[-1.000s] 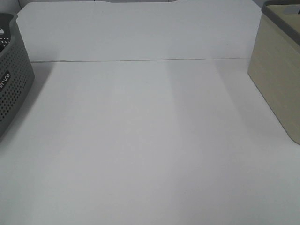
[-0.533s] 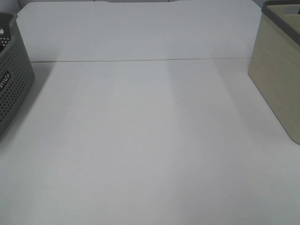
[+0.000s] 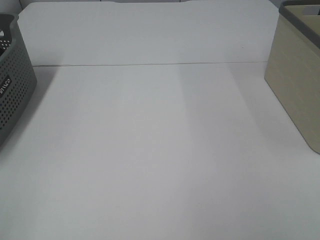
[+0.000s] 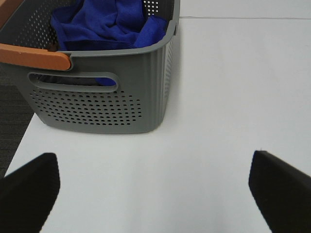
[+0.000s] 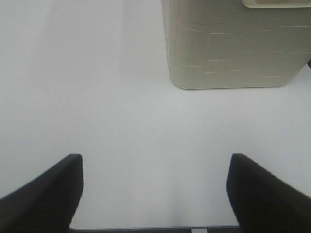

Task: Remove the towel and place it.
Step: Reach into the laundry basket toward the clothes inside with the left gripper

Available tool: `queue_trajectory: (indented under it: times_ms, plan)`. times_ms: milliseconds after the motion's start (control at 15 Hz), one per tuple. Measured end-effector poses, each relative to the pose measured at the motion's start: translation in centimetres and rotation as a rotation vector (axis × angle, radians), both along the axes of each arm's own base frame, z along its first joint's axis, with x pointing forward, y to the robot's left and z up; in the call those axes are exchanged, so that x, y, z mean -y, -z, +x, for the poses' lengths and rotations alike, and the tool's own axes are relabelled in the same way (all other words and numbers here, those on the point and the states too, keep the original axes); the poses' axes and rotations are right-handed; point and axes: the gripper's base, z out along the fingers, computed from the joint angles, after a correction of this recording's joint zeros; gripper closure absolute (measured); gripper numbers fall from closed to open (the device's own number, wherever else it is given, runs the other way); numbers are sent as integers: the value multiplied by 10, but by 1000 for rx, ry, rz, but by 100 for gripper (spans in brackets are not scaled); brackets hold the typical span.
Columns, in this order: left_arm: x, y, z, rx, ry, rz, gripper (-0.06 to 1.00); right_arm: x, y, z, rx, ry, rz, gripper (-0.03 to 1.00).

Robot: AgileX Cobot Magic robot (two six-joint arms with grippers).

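Note:
The royal-blue towel [image 4: 109,24] lies crumpled inside the grey perforated basket [image 4: 97,104], which shows in the left wrist view and at the left edge of the exterior view [image 3: 12,85]. My left gripper [image 4: 155,194] is open and empty, a short way in front of that basket over the white table. My right gripper [image 5: 155,191] is open and empty, in front of the beige basket [image 5: 233,48], which stands at the right edge of the exterior view [image 3: 295,85]. Neither gripper shows in the exterior view.
The grey basket has an orange handle [image 4: 34,56]. The white table [image 3: 160,150] has a seam line across its far part. Dark floor shows beside the table's edge in the left wrist view [image 4: 12,116].

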Motion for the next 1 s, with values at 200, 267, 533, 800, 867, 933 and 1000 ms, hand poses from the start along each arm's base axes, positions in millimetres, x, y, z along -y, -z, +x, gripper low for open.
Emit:
queue_trajectory:
  times_ms: [200,267,533,800,867,933,1000]
  plan:
    - [0,-2,2,-27,37,69,-4,0,0,0,0,0,0,17]
    - [0,-8,4,-61,57,103,-4,0,0,0,0,0,0,17]
    - [0,-72,30,-205,143,202,-4,0,0,0,0,0,0,17]
    - [-4,-160,114,-255,288,429,-4,0,0,0,0,0,0,17]
    - [-5,-173,137,-269,314,480,-4,0,0,0,0,0,0,17]
    - [-8,-176,166,-317,342,538,-4,0,0,0,0,0,0,17]
    - [-13,-177,195,-370,359,602,-4,0,0,0,0,0,0,17]
